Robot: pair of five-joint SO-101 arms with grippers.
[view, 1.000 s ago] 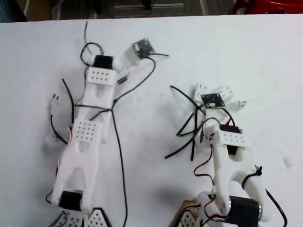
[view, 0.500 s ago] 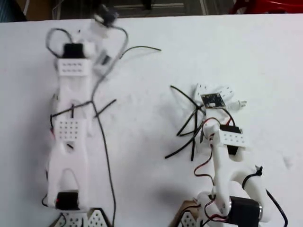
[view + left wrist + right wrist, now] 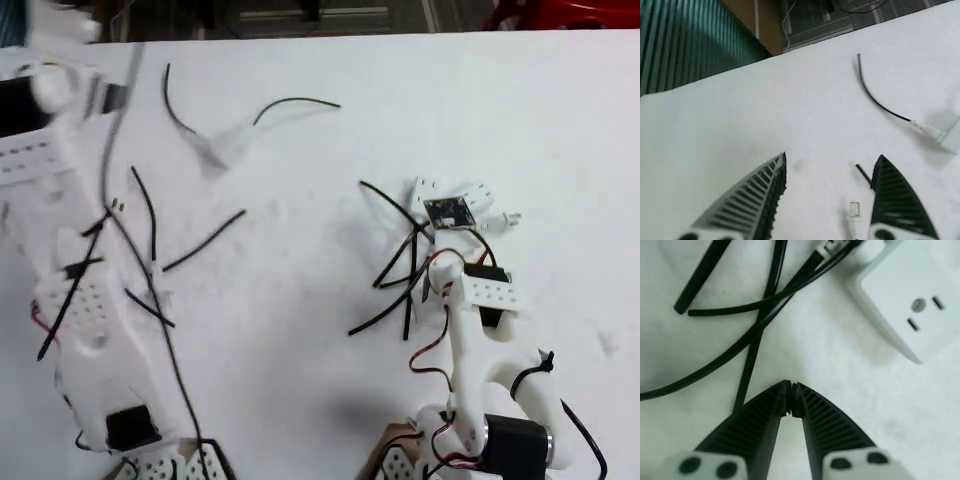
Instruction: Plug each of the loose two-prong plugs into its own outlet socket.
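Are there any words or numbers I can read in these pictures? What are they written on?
No words or numbers can be read anywhere.
The outlet shows only two slots and a round hole, no letters.
The small board on the right arm may carry print, but it is too small to read.
The cables and the table are plain.

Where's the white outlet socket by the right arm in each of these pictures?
High view: the outlet socket lies just past the right arm's tip, beside its camera board.
Right wrist view: it lies beyond the shut jaws, slots up.
Left wrist view: another patch of table, with a curved cable.
Shared landmark: the black cable tangle beside the socket.
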